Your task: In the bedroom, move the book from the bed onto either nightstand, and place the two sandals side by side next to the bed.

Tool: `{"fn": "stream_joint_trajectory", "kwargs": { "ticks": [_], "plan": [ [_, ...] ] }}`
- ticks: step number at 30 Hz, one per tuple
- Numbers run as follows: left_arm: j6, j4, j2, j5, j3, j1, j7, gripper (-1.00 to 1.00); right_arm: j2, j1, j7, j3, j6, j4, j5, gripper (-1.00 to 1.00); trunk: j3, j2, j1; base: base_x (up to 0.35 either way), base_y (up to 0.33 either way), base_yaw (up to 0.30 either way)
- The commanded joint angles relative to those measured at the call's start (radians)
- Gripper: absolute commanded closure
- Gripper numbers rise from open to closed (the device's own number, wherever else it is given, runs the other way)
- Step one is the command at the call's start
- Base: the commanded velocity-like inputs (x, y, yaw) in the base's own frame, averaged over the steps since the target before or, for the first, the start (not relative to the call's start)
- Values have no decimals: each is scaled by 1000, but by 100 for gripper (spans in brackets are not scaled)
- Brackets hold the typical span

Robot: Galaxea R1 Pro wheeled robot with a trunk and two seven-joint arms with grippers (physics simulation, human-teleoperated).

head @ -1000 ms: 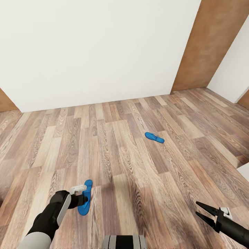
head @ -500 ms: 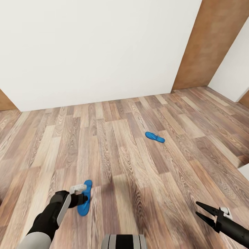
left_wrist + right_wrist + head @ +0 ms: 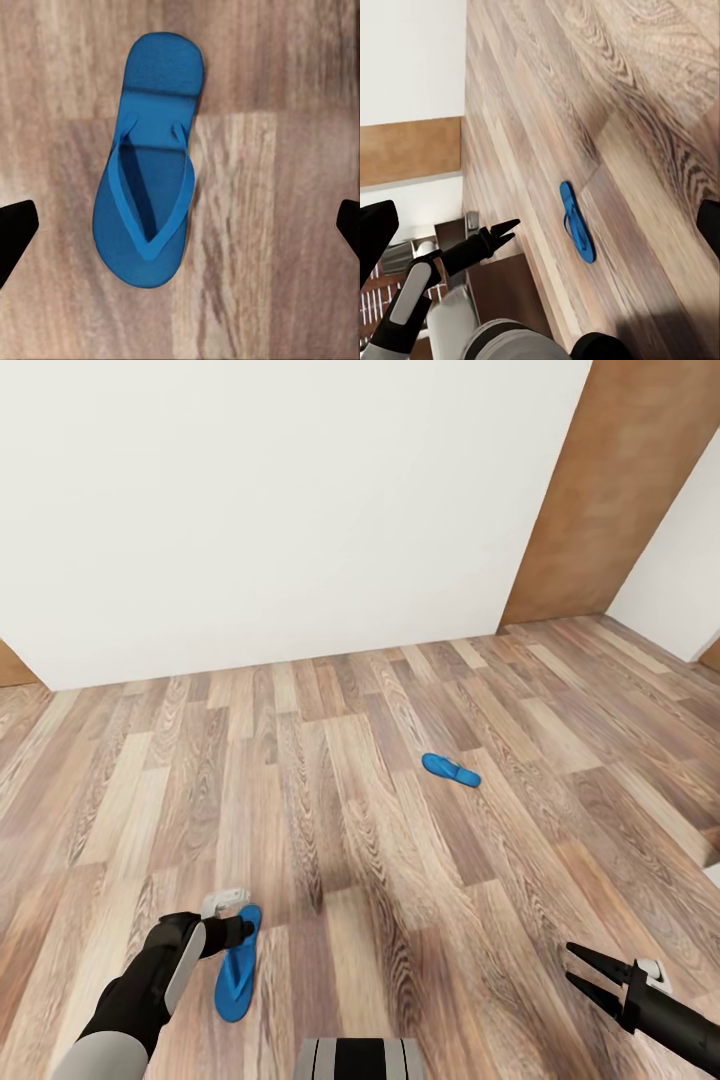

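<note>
Our left hand [image 3: 180, 225] hangs spread above the near sandal [image 3: 150, 169] — we should descend straight, pinching across its sole.

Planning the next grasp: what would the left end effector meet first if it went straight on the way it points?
Probably the near sandal, lying flat on the wood floor between its open fingers. How far off it is cannot be told.

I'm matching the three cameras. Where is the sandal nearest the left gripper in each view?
Head view: near sandal at lower left, beside the left gripper.
Left wrist view: centre, strap side up.
Right wrist view: thin blue shape mid-picture.
Shared landmark: the wood-plank floor.
</note>
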Motion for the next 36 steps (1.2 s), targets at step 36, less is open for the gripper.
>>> {"fn": "stream_joint_trajectory", "kwargs": {
  "ticks": [36],
  "plan": [
    [6,-2,0,9,1,0,4,-100,0,0,1,0,5,0,-2,-100,-86,-5,10,16,0,0]
  ]
}}
